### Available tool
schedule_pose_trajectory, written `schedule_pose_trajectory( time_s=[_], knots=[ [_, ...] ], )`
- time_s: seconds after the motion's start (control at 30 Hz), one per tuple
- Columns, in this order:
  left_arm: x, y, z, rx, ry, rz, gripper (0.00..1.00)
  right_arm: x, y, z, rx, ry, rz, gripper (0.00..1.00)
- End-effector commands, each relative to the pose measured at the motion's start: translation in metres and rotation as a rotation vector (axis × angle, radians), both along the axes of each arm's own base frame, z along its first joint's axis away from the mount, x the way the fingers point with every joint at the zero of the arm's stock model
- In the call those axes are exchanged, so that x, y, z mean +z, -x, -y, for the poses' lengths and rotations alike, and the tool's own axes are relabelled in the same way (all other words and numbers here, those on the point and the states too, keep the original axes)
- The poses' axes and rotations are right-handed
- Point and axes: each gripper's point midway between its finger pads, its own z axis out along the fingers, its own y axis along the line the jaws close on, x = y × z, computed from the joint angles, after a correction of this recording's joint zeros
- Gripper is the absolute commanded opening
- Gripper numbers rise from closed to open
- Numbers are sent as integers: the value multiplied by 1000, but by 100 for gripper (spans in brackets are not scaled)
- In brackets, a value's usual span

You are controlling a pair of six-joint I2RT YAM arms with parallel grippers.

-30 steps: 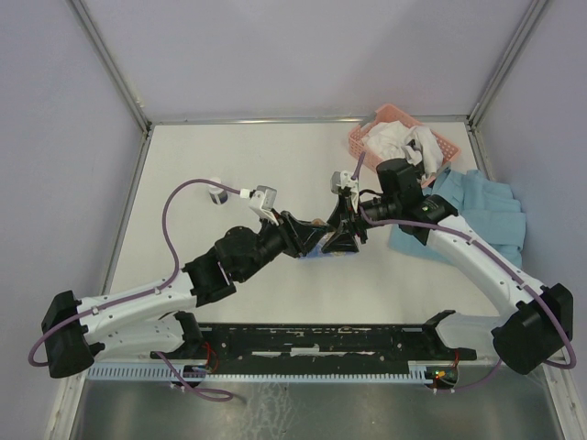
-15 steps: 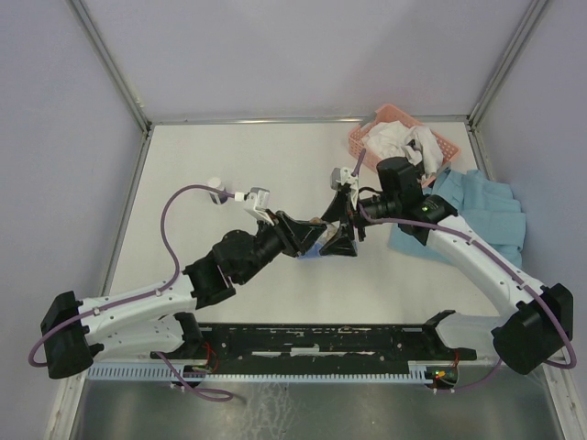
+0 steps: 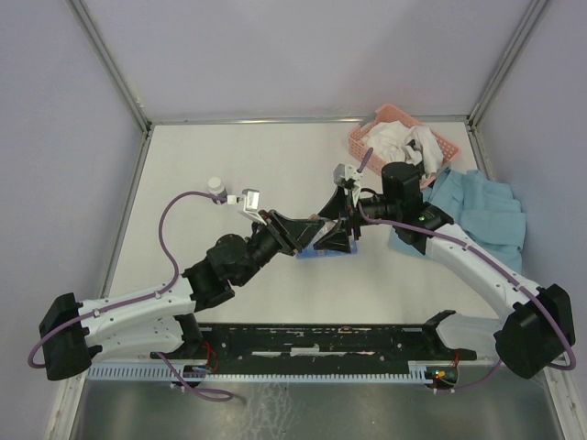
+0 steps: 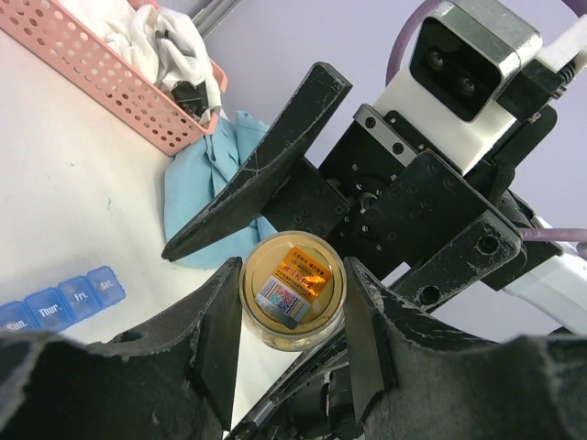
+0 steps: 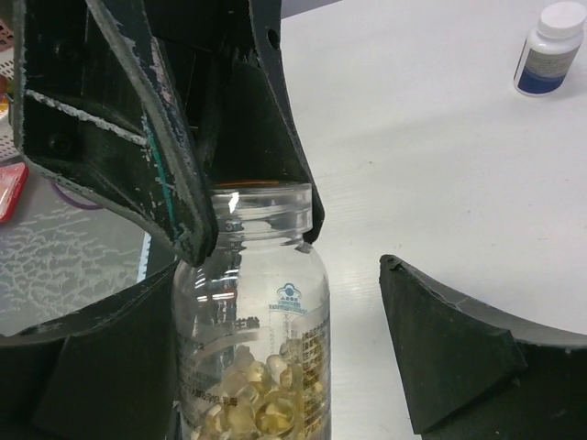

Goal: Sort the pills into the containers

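I logged the left gripper [image 4: 293,268] clamped on a clear bottle [image 4: 292,291] of yellowish pills [image 5: 252,403], right gripper [image 5: 280,270] spread wide around it, blue strip [image 4: 64,302] running left-right, lids seemingly shut.

Pills [image 5: 246,408] inside clear bottle [image 5: 268,289]

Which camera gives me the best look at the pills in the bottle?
Right wrist: the pills show plainly through the clear bottle, piled at its bottom. Left wrist sees only the bottle's round end, tinted yellow. Top external shows no pills at all.

Two bottles [image 5: 252,339], one basket [image 4: 110,87], one pill strip [image 4: 64,302].
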Motion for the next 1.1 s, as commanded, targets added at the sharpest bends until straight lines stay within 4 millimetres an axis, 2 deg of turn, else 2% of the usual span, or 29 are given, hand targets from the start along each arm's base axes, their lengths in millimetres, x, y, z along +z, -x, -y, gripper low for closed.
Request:
schedule_pose_trajectory(
  time_s=[0.0, 0.5, 0.6, 0.87, 1.0, 1.07],
  knots=[
    [26, -3, -9, 43, 114, 8, 3, 23, 3, -2, 19, -54, 66, 87],
    [24, -7, -12, 69, 105, 8, 3, 21, 5, -1, 29, -41, 69, 75],
    [24, -6, -11, 66, 104, 8, 3, 22, 6, -2, 36, -42, 68, 64],
    [25, -5, -14, 64, 98, 24, 4, 23, 6, -2, 38, -35, 65, 23],
    [24, -2, -14, 52, 86, 36, 23, 24, 8, -2, 49, -33, 55, 12],
    [26, -1, -15, 46, 83, 47, 37, 23, 9, -2, 63, -26, 54, 6]
  ],
)
